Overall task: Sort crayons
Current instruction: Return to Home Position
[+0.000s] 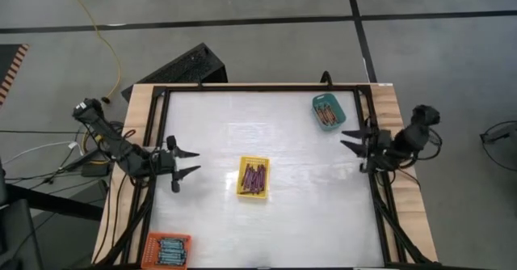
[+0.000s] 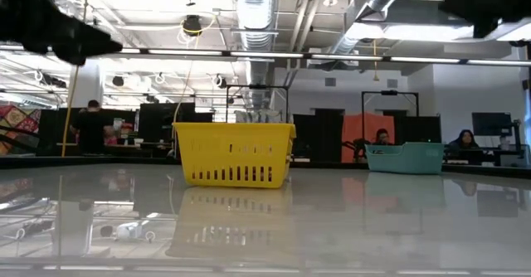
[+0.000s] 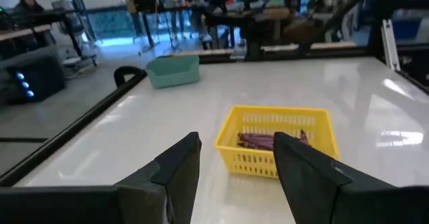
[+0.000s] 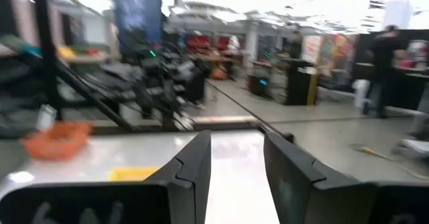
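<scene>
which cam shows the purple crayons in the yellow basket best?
High view: looks straight down into the yellow basket, so the whole purple crayon pile shows. Left wrist view catches them partly, over the rim. Low view shows only the basket's wall; right wrist view, just a yellow sliver.

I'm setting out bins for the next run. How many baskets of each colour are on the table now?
Yellow basket: 1
Teal basket: 1
Orange basket: 1
Total: 3
</scene>
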Robot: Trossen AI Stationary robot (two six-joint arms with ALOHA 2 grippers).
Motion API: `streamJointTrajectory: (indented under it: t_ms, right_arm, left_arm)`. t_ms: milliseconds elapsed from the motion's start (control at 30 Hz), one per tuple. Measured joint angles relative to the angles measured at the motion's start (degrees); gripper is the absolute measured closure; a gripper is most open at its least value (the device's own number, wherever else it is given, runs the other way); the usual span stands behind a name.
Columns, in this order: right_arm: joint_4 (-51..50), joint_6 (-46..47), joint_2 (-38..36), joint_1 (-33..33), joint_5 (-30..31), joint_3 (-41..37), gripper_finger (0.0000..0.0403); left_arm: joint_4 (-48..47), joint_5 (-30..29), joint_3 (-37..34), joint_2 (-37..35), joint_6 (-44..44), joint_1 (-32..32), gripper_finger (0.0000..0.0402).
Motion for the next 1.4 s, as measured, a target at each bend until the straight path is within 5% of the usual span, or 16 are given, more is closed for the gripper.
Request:
streamJointTrajectory:
  t_ms: [133,467,867,1400]
  right_arm:
    - [-0.4,1.7,-0.1,-4.6,-0.9,-2.9,0.0265]
    - [-5.8,13.4,-0.1,-16.7,-2.6,-9.2,0.0265]
    - [-0.7,15.9,-0.1,-24.2,-5.3,-12.6,0.0265]
    - [-0.8,15.9,-0.1,-24.8,-5.3,-12.6,0.0265]
  left_arm:
    - [5.7,2.7,-6.5,-6.8,3.4,2.6,0.0223]
    - [-4.6,6.3,-6.7,-17.9,8.4,9.3,0.0223]
    - [-4.9,1.1,-6.7,-18.2,9.1,10.3,0.0223]
    - [-5.0,1.2,-6.8,-18.2,8.6,10.3,0.0223]
